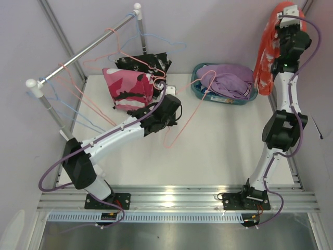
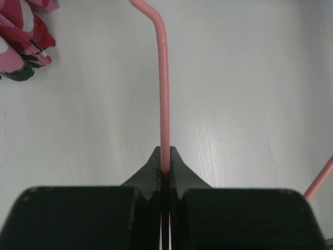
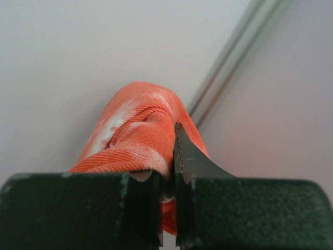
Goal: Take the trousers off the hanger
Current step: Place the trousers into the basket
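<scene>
My left gripper [image 1: 169,100] [image 2: 165,156] is shut on the thin wire of a pink hanger [image 1: 167,141] [image 2: 164,94] well above the white table. High at the back right, my right gripper [image 1: 284,16] [image 3: 174,151] is shut on the orange trousers [image 1: 268,57] [image 3: 132,138], which hang down from it. The pink-magenta patterned trousers [image 1: 127,86] [image 2: 21,31] lie on the table to the left of the left gripper. Behind them lie the black speckled trousers [image 1: 143,61]. The lavender trousers [image 1: 229,80] fill a teal basket [image 1: 199,88].
A metal rail [image 1: 83,52] on two white-capped posts crosses the back left. Empty blue and pink wire hangers [image 1: 156,39] hang on it. The grey wall and a metal frame post stand close behind the right gripper.
</scene>
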Controlling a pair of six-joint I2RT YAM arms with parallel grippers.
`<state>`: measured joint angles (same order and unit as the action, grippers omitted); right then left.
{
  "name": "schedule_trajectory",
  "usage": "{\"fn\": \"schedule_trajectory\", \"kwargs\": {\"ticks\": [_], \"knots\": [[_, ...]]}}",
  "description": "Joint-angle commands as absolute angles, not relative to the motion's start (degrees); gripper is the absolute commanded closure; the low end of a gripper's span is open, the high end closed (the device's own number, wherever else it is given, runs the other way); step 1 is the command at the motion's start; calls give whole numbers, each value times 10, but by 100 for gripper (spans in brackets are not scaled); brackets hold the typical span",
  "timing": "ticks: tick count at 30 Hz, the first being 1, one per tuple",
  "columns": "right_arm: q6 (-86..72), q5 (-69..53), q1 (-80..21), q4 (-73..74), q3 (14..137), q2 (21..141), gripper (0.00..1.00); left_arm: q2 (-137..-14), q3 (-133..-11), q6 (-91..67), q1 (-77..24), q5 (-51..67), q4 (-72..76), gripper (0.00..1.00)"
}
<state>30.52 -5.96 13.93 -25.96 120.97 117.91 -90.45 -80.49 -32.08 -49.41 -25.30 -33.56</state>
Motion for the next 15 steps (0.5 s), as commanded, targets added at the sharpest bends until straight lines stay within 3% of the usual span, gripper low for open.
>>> {"fn": "schedule_trajectory", "kwargs": {"ticks": [1, 15], "knots": [[323, -99, 113, -387, 1241, 1184, 100, -895, -835, -305, -490, -269, -323, 100], [338, -48, -37, -340, 1299, 1256, 100, -828, -756, -309, -476, -274, -307, 100]]}}
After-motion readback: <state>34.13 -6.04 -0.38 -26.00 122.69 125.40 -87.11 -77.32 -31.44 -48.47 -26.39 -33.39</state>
